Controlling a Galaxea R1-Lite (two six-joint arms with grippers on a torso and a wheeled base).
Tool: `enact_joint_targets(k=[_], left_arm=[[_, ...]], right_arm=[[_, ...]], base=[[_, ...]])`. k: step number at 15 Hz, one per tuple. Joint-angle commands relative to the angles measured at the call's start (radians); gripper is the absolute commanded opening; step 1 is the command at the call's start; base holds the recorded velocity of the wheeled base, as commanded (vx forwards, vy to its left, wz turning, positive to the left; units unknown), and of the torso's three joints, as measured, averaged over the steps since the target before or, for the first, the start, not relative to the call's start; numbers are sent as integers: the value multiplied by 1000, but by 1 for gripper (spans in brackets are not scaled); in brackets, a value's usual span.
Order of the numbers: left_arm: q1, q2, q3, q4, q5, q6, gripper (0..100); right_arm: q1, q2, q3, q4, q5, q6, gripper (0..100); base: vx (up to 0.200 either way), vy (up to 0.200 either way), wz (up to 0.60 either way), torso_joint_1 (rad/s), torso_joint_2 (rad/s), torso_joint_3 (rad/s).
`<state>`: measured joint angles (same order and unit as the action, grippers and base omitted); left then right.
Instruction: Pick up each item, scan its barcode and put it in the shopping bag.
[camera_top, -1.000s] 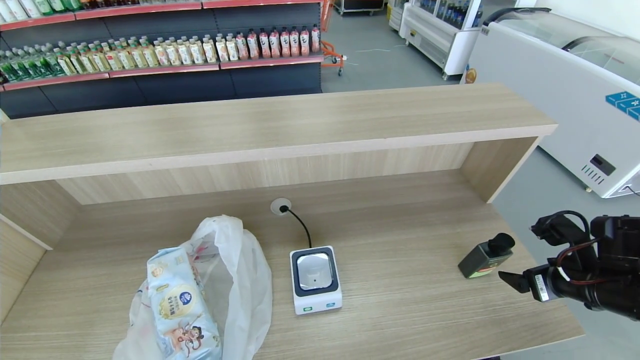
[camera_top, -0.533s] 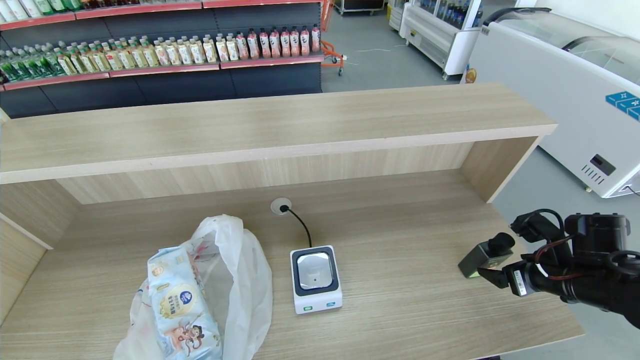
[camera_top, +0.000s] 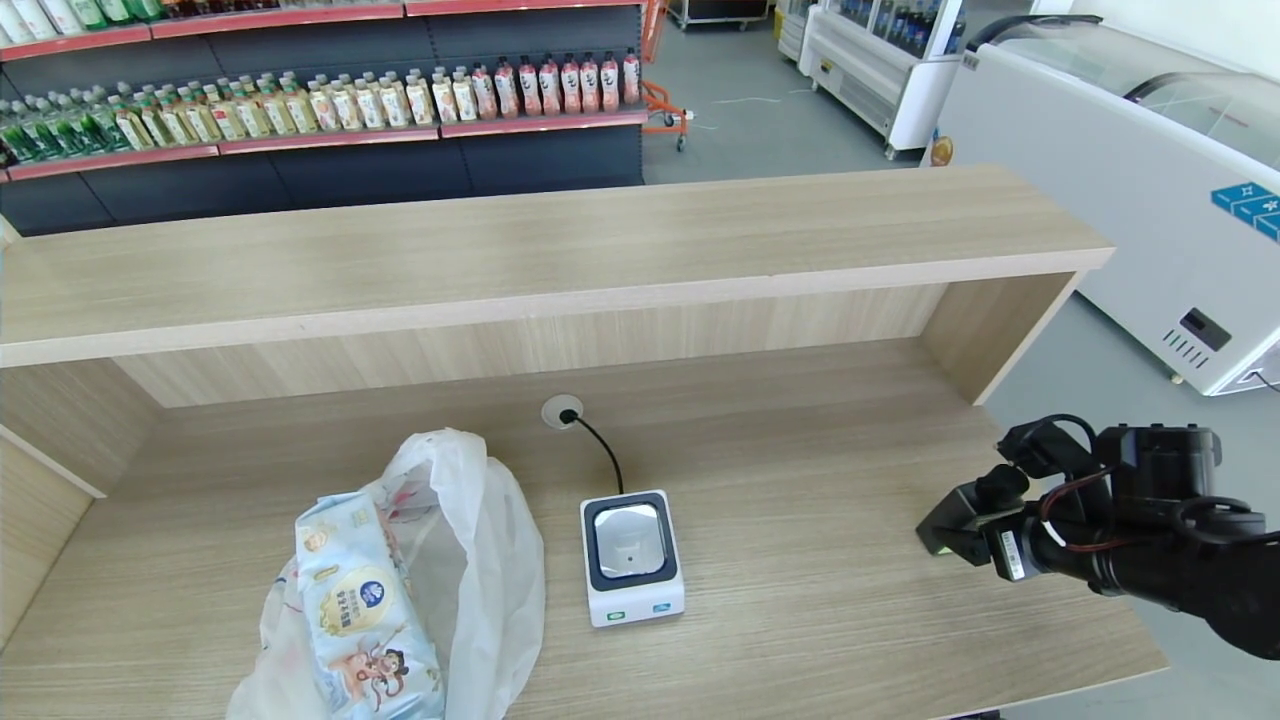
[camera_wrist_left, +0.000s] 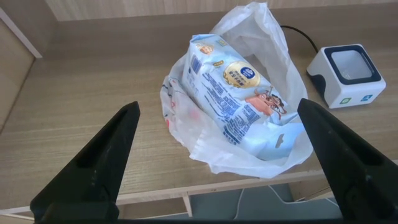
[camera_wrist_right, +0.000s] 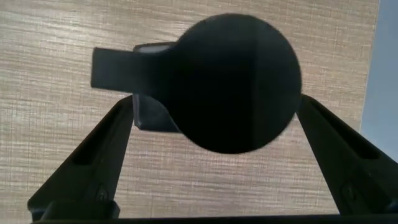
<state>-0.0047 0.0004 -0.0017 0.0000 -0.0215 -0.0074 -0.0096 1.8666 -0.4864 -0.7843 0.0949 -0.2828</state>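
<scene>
Checking the right wrist view first, I see the right gripper (camera_wrist_right: 216, 106) set wide apart, one black finger on each side of the small dark bottle with a round black cap (camera_wrist_right: 224, 81). It has no hold on it yet, as there is bare wood between each finger and the cap. The bottle stands upright at the right end of the light wood-grain counter (camera_top: 800, 480), its cap facing the wrist camera and its boxy body pointing away. I judge from this that the gripper meets it at a slant from above, and would close across the boxy body, below the cap. That smooth, round cap could roll or slip out of a pinch. The white box-shaped barcode scanner with a dark glass window (camera_top: 631, 556) sits well apart towards the counter's middle. It stands between the bottle and the thin, crumpled translucent white plastic shopping bag (camera_top: 480, 540), which holds a soft pale-blue printed pack (camera_top: 355, 600). The right arm is the nearer one to the bottle. The left gripper (camera_wrist_left: 217, 109) is held back from the bag, spread wide and empty.
</scene>
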Motion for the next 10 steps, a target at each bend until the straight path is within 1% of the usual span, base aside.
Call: enact_joint_targets(k=[1,4,10], left_arm=[[0,0,0,0,0,0,100],[0,0,0,0,0,0,100],[0,0,0,0,-2,0,100]], right_arm=[[19,34,-12,-16,0,11,100],[40,71,-49,-24,-1,43,100],[51,118,-95,-26,0,47,100]], base=[[0,0,0,0,0,0],[0,0,0,0,0,0],[0,0,0,0,0,0]])
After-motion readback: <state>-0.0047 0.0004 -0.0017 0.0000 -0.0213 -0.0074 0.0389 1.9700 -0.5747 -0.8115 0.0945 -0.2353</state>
